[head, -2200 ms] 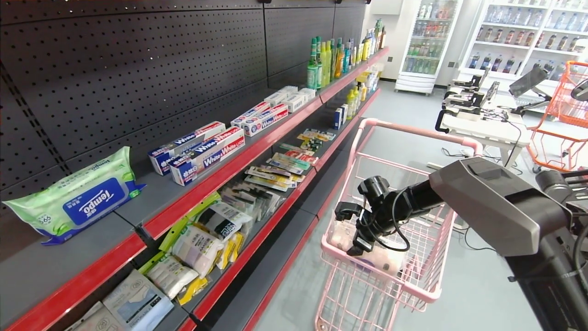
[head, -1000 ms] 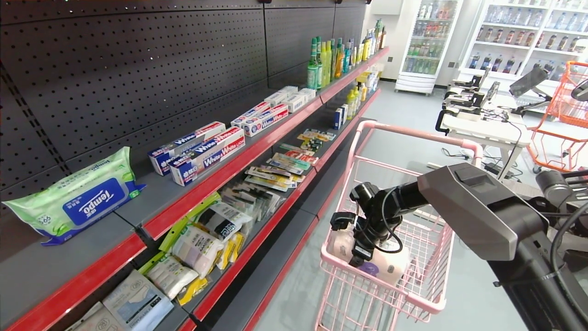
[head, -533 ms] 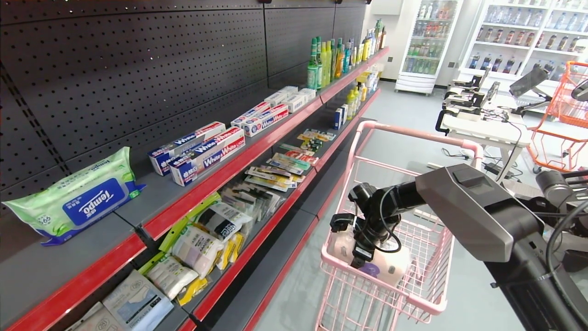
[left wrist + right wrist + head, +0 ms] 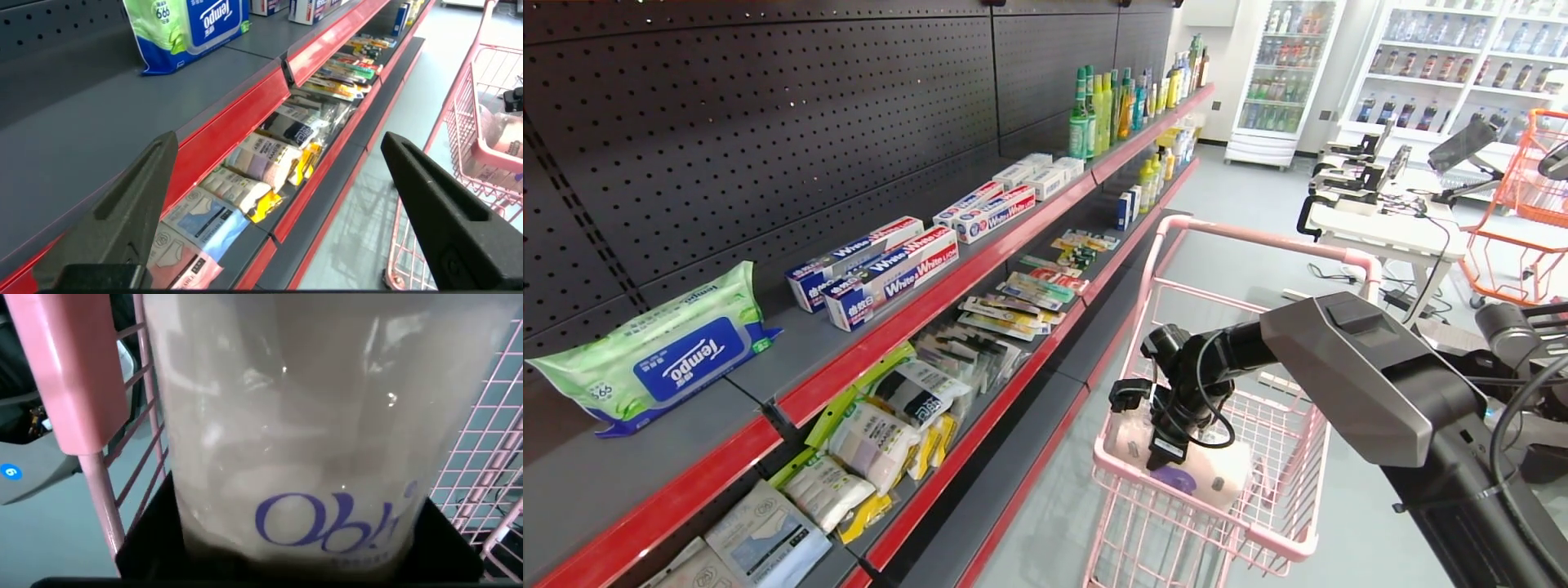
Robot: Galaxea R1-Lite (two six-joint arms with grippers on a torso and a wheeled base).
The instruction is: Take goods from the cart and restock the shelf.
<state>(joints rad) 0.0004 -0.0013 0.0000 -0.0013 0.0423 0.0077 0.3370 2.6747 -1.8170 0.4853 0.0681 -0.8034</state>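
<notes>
My right gripper (image 4: pixel 1166 457) has dropped lower into the pink cart (image 4: pixel 1262 237), onto the tissue-roll pack (image 4: pixel 1217 482) lying inside; grip, can't tell. Left gripper (image 4: pixel 278 143) gapes wide beside the shelf (image 4: pixel 915 314); wipes pack (image 4: pixel 662 355) on top tier.

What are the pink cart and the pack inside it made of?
Cart: likely metal wire and tube with a smooth pink coating, judging by its thin grid walls. Pack: pale rolls, probably paper, in clear glossy plastic film; glare spots show on it.
</notes>
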